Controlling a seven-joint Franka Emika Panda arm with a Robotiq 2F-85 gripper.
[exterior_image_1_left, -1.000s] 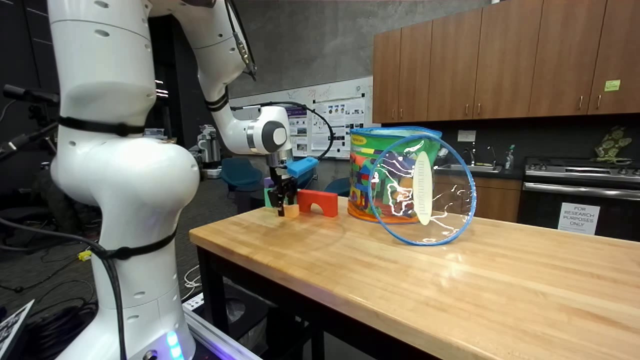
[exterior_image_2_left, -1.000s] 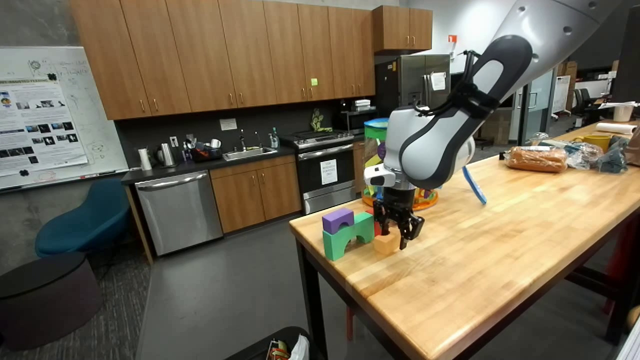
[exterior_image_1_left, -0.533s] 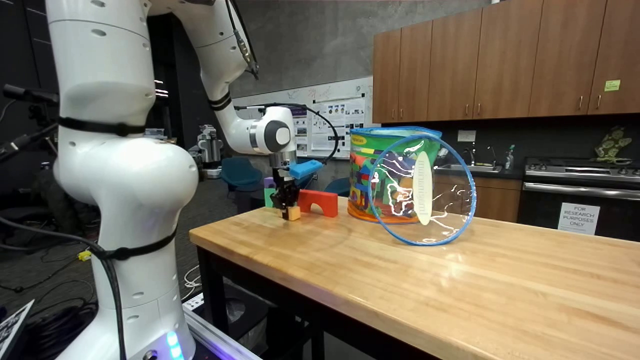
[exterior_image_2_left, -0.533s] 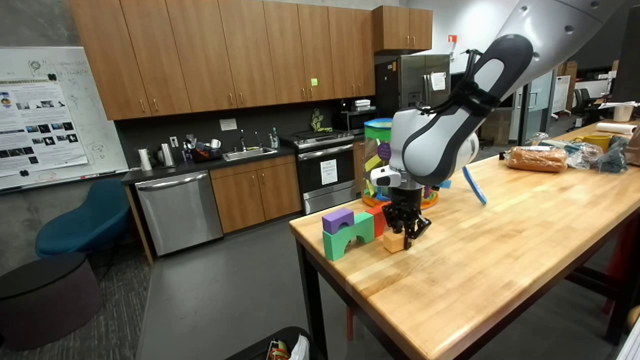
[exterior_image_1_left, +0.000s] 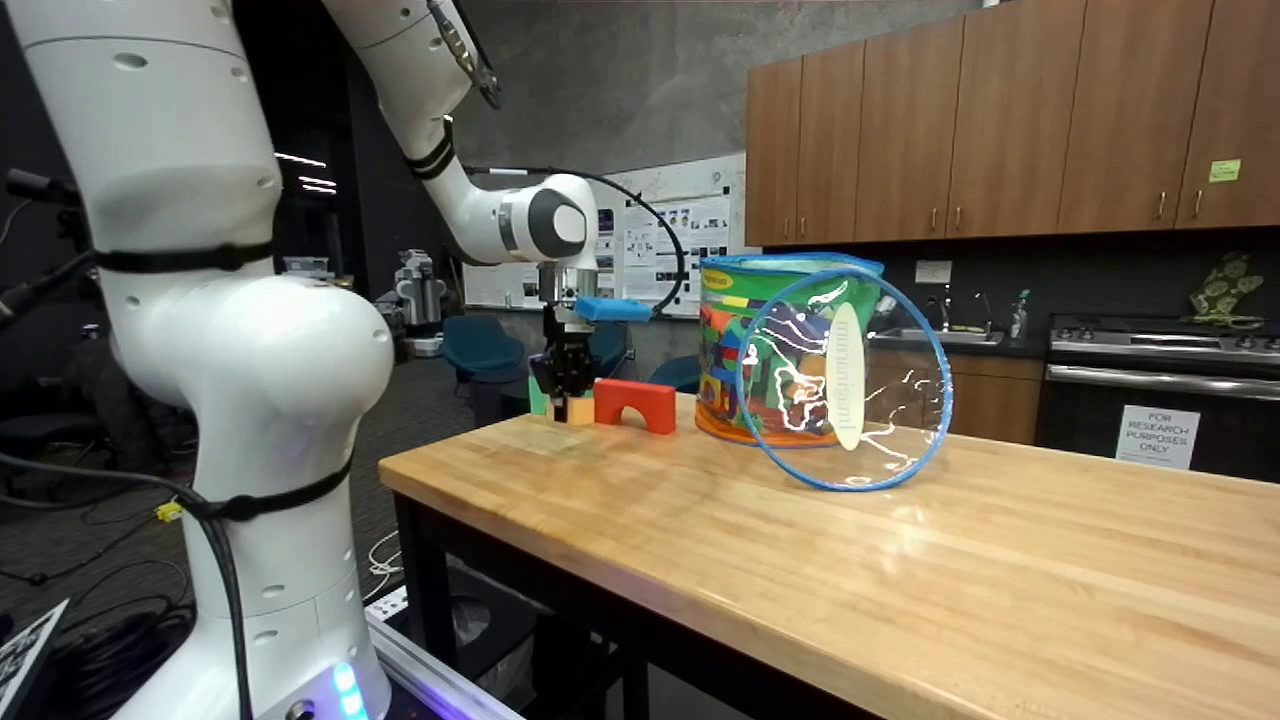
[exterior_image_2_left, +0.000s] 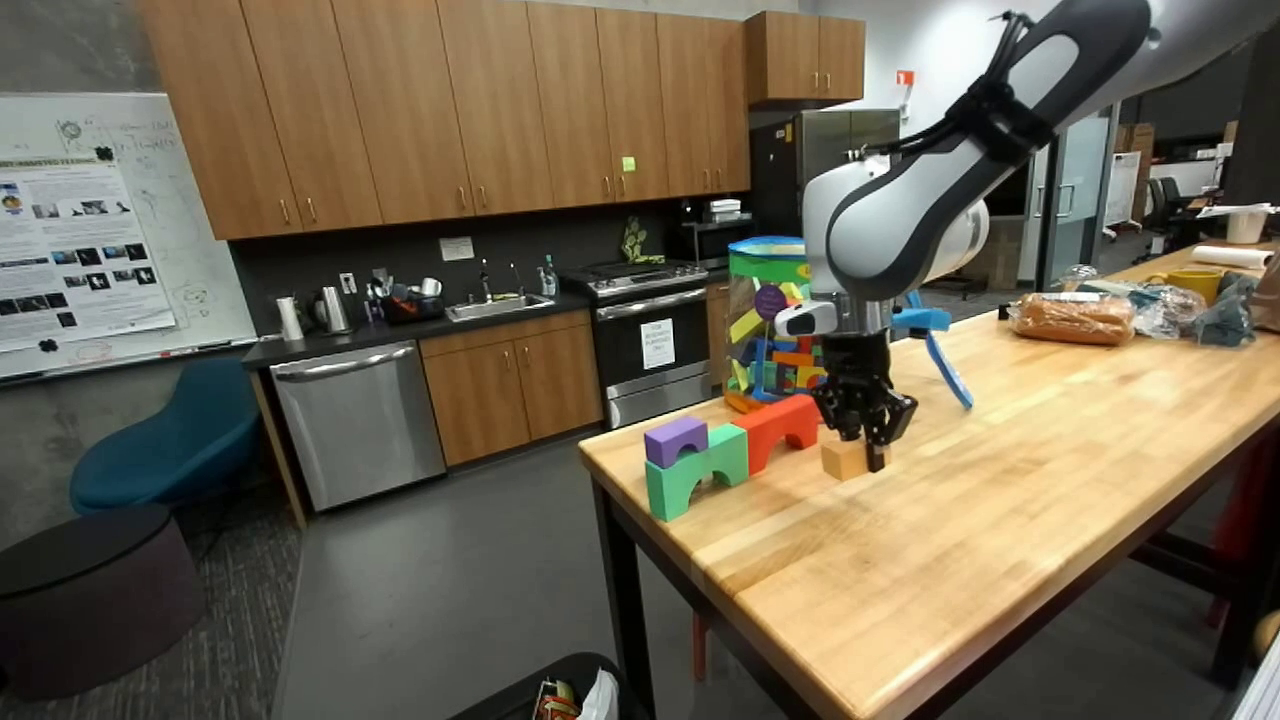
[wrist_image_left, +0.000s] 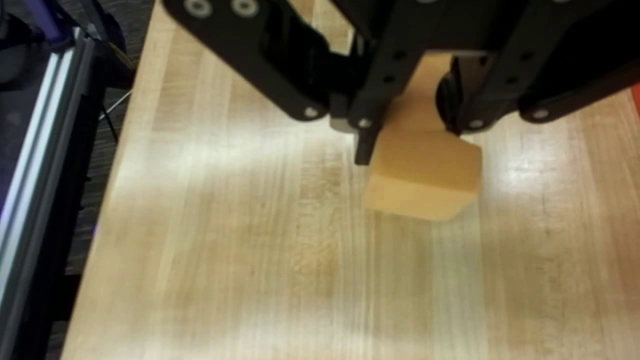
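- One orange block (exterior_image_2_left: 843, 460) is pinched between the jaws of the gripper (wrist_image_left: 409, 140), near the red arch (exterior_image_2_left: 775, 422) — whether it clears the tabletop (exterior_image_2_left: 900, 560), I can't tell.
- Probably light foam with some give, neither fragile nor slippery; its flat opposite sides look the best hold.
- Glossy, smooth wooden tabletop runs beneath the red arch.
- Green arch (exterior_image_2_left: 700, 463) beside the red arch, carrying a purple arch (exterior_image_2_left: 670, 435); bag of blocks (exterior_image_2_left: 770, 325) behind.
- Kitchen cabinets (exterior_image_2_left: 500, 110) well beyond the red arch.
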